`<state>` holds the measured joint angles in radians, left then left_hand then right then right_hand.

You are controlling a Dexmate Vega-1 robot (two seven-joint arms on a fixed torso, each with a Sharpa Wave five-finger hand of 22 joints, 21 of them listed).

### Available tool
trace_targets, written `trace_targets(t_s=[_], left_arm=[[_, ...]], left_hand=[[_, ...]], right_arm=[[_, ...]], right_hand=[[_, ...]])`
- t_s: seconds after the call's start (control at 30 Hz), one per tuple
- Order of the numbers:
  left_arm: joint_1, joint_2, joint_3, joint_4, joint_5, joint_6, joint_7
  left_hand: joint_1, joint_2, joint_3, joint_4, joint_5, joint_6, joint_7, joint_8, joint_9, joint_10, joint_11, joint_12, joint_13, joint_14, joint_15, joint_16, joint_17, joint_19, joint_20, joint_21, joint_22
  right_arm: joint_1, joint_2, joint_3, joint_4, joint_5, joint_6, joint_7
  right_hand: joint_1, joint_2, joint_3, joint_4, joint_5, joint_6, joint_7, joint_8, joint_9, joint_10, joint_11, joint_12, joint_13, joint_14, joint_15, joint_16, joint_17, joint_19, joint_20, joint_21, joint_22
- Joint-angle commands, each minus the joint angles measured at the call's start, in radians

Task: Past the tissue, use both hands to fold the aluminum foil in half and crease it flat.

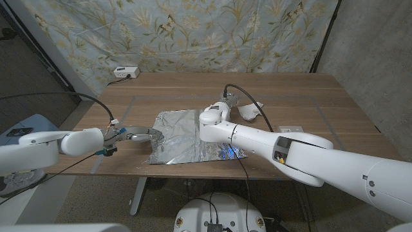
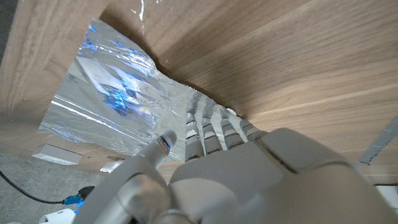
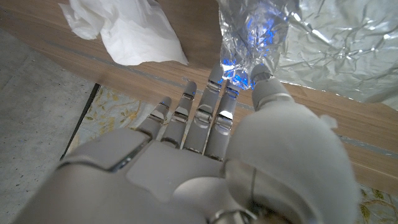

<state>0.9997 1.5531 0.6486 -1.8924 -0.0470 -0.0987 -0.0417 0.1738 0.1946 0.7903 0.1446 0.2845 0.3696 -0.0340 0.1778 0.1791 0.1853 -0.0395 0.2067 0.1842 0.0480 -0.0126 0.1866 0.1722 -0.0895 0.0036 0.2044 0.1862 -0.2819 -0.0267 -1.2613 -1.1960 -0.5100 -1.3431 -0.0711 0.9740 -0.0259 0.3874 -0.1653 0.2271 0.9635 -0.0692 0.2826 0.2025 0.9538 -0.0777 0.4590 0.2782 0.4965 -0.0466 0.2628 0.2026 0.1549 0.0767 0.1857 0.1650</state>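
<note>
Left hand [image 1: 136, 134] on foil [image 1: 180, 132] edge | right hand [image 1: 230, 98] pinching foil corner | tissue [image 1: 250, 111] beside

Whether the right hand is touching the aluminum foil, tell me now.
Touching. The right wrist view shows the right hand with its thumb and fingertips pinching a raised corner of the aluminum foil.
</note>
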Motion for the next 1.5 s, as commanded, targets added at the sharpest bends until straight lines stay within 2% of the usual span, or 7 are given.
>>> trace_targets(t_s=[0.03,0.4,0.57,0.6,0.9,1.17,1.5], left_arm=[[-0.025,0.000,0.029,0.000,-0.005,0.003,-0.003],[-0.009,0.000,0.014,0.003,-0.013,0.005,-0.001],[-0.033,0.000,0.040,0.006,-0.013,-0.002,-0.001],[-0.033,0.000,0.040,0.006,-0.012,-0.001,-0.001],[-0.037,0.000,0.047,0.006,-0.015,-0.004,0.000],[-0.041,0.000,0.053,0.006,-0.016,-0.005,-0.002],[-0.036,0.000,0.048,0.007,-0.020,0.000,-0.004]], left_hand=[[0.008,0.003,0.000,-0.007,-0.001,0.001,-0.001,0.006,0.005,-0.002,-0.005,-0.003,0.004,-0.003,0.000,-0.001,0.002,-0.007,-0.001,0.006,0.001],[0.011,0.003,0.001,-0.011,-0.003,0.001,0.000,0.006,0.005,0.000,-0.005,-0.002,0.004,-0.002,0.000,-0.001,0.001,-0.007,0.000,0.006,0.001],[0.013,0.002,0.001,-0.013,-0.004,0.001,-0.002,0.006,0.005,0.001,-0.006,-0.002,0.004,-0.002,-0.001,-0.001,0.001,-0.006,-0.001,0.007,0.001],[0.013,0.002,0.001,-0.014,-0.005,0.001,0.000,0.006,0.005,0.000,-0.007,-0.002,0.004,-0.002,0.000,-0.001,0.001,-0.007,-0.001,0.007,0.001],[0.016,0.001,0.000,-0.017,-0.006,0.001,-0.001,0.006,0.005,-0.001,-0.006,-0.002,0.004,-0.002,-0.001,-0.001,0.001,-0.006,-0.001,0.007,0.000],[0.018,0.001,0.000,-0.020,-0.008,0.001,-0.003,0.006,0.005,-0.003,-0.006,-0.003,0.004,-0.003,-0.001,-0.002,0.000,-0.006,-0.003,0.007,0.000],[0.023,-0.001,0.001,-0.026,-0.010,0.000,-0.004,0.006,0.005,-0.007,-0.008,-0.004,0.003,-0.003,-0.002,-0.002,0.000,-0.006,-0.004,0.007,0.000]], right_arm=[[-0.005,-0.019,-0.008,-0.023,0.030,-0.019,-0.033],[-0.008,-0.042,-0.014,-0.047,0.050,-0.024,-0.038],[-0.013,-0.041,-0.007,-0.044,0.054,-0.020,-0.054],[-0.016,-0.041,-0.004,-0.045,0.054,-0.019,-0.060],[-0.021,-0.046,-0.005,-0.057,0.051,-0.018,-0.079],[-0.014,-0.046,-0.011,-0.070,0.051,-0.021,-0.080],[-0.001,-0.055,-0.023,-0.117,0.052,-0.049,-0.072]], right_hand=[[0.020,0.001,-0.002,0.000,0.008,0.017,-0.004,0.007,0.002,0.016,-0.007,0.011,0.000,0.012,-0.066,0.006,0.005,0.010,-0.004,0.008,0.002],[0.042,0.009,-0.008,0.002,0.008,0.036,-0.010,0.008,0.003,0.036,-0.014,0.019,0.001,0.042,-0.086,0.017,0.009,0.022,-0.013,0.007,0.002],[0.058,0.017,-0.013,0.003,0.006,0.056,-0.016,0.012,0.004,0.061,-0.016,0.029,-0.001,0.071,-0.100,0.029,0.013,0.036,-0.019,0.009,0.002],[0.062,0.017,-0.016,0.003,0.006,0.064,-0.017,0.014,0.004,0.074,-0.025,0.035,0.001,0.074,-0.102,0.030,0.014,0.039,-0.019,0.009,0.002],[0.079,0.023,-0.027,0.004,0.003,0.097,-0.023,0.021,0.006,0.096,-0.031,0.043,0.000,0.107,-0.120,0.044,0.019,0.060,-0.027,0.010,0.002],[0.090,0.025,-0.036,0.005,0.000,0.114,-0.022,0.024,0.006,0.112,-0.044,0.051,0.002,0.121,-0.123,0.052,0.023,0.072,-0.032,0.010,0.002],[0.097,0.031,-0.045,0.009,-0.002,0.119,-0.021,0.022,0.007,0.113,-0.039,0.052,0.002,0.127,-0.120,0.057,0.028,0.075,-0.033,0.007,0.002]])
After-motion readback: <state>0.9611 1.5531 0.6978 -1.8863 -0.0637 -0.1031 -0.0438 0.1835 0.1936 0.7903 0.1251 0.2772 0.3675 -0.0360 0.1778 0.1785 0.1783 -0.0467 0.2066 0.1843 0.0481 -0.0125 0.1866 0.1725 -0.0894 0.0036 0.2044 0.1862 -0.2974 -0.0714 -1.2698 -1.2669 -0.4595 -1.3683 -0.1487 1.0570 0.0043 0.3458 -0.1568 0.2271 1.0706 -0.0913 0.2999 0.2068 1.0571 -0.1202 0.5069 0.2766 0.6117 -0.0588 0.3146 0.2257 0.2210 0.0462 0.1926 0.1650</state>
